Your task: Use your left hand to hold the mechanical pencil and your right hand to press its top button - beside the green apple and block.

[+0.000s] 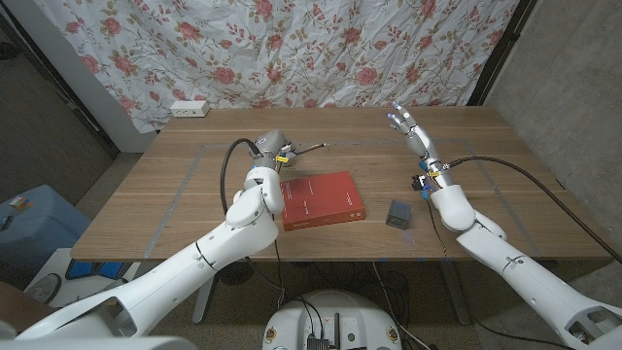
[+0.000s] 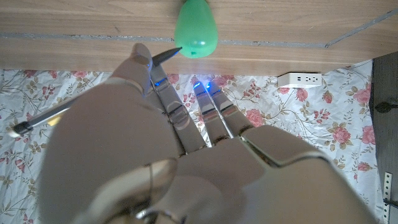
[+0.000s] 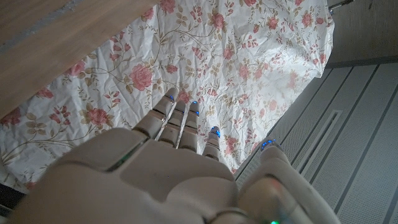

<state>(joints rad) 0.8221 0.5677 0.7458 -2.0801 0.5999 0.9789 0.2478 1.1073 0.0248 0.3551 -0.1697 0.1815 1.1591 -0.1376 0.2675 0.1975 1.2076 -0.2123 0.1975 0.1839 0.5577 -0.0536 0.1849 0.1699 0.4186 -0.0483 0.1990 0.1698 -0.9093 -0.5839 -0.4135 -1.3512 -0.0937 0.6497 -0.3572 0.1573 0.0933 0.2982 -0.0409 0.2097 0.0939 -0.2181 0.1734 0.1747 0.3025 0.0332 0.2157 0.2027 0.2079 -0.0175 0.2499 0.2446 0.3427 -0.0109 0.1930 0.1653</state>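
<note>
1. The robot's left hand (image 1: pixel 272 148) was at the far middle of the wooden table (image 1: pixel 175 194), gripping the mechanical pencil (image 1: pixel 309 149), whose thin shaft stuck out to the right of the fingers.
2. In the left wrist view the pencil (image 2: pixel 93 87) ran across the hand (image 2: pixel 155 149), held between the thumb and the fingers, with its dark tip close to the green apple (image 2: pixel 195 26); whether tip and apple touched could not be told from that angle.
3. The right hand (image 1: pixel 406 126) was raised above the table's far right part, well apart from the pencil, fingers stretched out and holding nothing.
4. The right wrist view showed the same hand (image 3: pixel 180 168) with its fingers straight and slightly apart, small blue lights at the tips, pointing toward the flowered curtain (image 3: pixel 236 56).
5. A red book (image 1: pixel 322 200) lay flat near the middle of the table, just nearer than the left hand.
6. A small dark block (image 1: pixel 398 214) sat to the book's right (beside the right forearm).
7. A white power strip (image 1: pixel 190 109) lay beyond the table's far left corner, below the curtain.
</note>
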